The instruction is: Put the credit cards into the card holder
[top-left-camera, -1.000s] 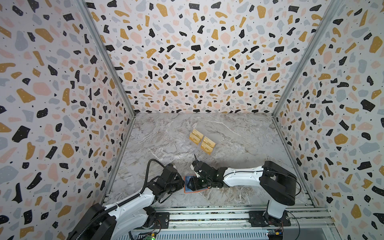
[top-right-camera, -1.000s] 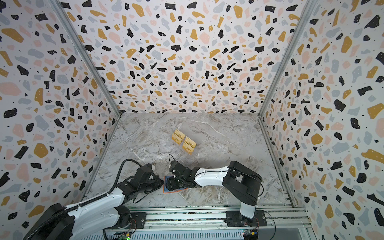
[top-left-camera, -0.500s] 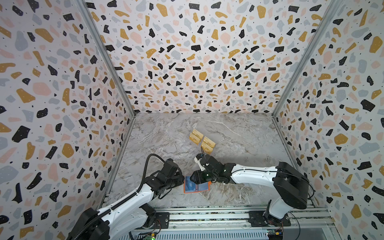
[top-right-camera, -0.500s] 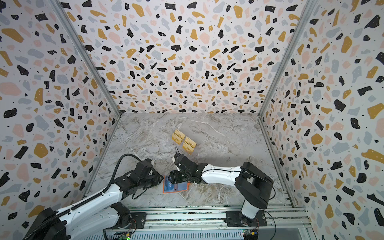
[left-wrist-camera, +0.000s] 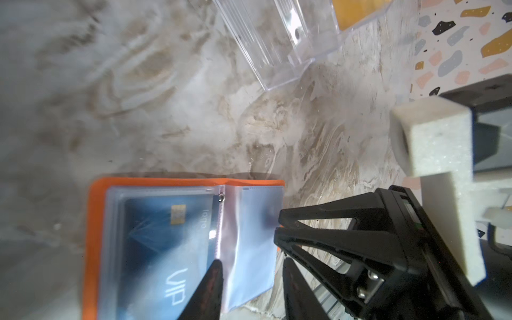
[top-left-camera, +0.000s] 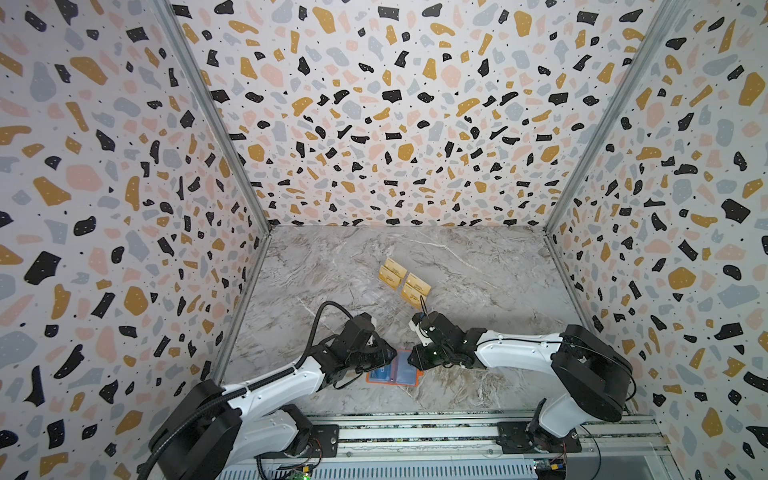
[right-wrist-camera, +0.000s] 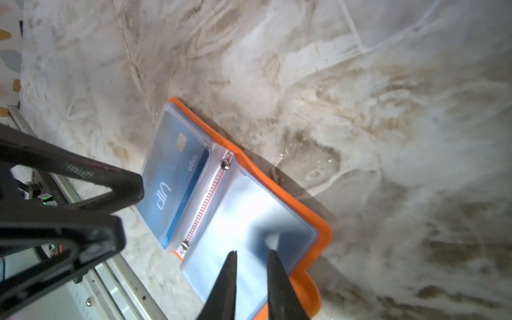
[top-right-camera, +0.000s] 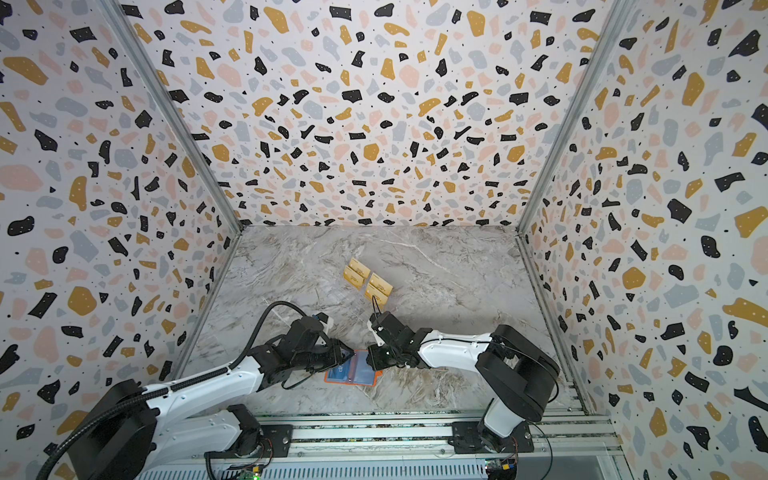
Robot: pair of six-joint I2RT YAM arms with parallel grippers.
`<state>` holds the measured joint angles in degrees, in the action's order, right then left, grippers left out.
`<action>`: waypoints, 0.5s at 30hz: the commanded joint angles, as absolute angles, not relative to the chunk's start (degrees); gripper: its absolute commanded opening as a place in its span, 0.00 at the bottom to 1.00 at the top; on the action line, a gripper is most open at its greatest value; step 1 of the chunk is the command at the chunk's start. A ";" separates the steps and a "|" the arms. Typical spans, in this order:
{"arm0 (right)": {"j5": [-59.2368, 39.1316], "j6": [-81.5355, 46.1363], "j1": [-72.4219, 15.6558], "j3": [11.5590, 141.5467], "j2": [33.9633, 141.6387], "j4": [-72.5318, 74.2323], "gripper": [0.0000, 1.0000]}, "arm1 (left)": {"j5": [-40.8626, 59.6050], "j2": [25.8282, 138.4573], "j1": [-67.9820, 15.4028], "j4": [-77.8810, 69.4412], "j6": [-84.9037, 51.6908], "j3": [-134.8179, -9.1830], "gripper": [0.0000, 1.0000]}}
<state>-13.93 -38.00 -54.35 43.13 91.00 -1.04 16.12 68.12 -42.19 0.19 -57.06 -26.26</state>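
Left jaws hung open, right jaws' grip on the sleeve was unclear; unpinned card holder could slide.

The card holder lies at the table's front between left claw and right claw, credit cards well behind.

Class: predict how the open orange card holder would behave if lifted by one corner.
Probably floppy: the card holder folds along a riveted spine, and its clear sleeves look thin and wavy. Likely light; glossy plastic may slip.
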 commanded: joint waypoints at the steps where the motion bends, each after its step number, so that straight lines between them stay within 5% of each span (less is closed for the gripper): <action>1: -12.11 -37.01 -54.31 41.81 89.38 -2.28 0.21 | 18.83 71.16 -43.13 -5.67 -58.09 -27.99 0.38; 15: -10.42 -35.56 -53.49 41.65 91.64 -1.12 0.18 | 22.93 79.86 -43.14 -1.23 -48.81 -32.27 0.38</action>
